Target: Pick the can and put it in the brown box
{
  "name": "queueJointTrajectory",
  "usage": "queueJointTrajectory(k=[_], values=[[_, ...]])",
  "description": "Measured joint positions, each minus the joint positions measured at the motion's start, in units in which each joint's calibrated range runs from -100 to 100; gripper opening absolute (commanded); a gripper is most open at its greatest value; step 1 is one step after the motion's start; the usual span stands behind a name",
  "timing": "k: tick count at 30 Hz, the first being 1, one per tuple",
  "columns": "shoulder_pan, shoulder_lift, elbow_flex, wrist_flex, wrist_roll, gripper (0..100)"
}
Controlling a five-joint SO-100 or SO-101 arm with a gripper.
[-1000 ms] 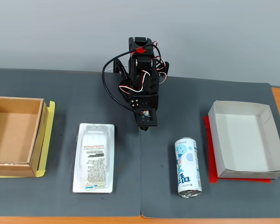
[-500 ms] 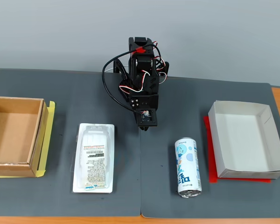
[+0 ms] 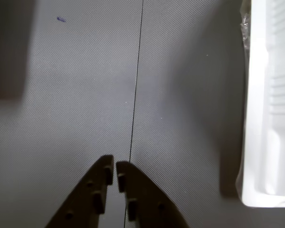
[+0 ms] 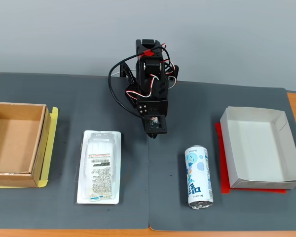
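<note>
The can (image 4: 199, 177) lies on its side on the dark grey mat (image 4: 89, 98), near the front edge in the fixed view, with its silver end toward you and its length running front to back. To its right, just beside it, you have the white paper box (image 4: 281, 165) sitting on a red sheet (image 4: 223, 163). The brown box (image 4: 39, 143) is far off at the left edge of the table, resting on a yellow sheet (image 4: 53, 128), well apart from the can. Between the two, left of centre, you'll see the flat white plastic package (image 4: 99, 168) with its barcode label facing up.

Your arm (image 4: 150, 84) is folded up at the back of the mat, centre of the scene, farther back than the can and to its left. In the wrist view the gripper (image 3: 115, 170) points at bare mat beside the seam, fingers (image 3: 100, 183) pressed nearly together with only a thin slit between them and nothing held. The white package (image 3: 270, 104) fills the right edge of that view.
</note>
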Motion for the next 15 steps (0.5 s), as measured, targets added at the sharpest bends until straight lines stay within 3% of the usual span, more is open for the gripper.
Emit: queueJointTrajectory(k=[7,15], values=[[0.1,3.5,-2.4,-0.7,0.0,1],[-0.1,20.8,-14.9,-10.8,0.0,1]])
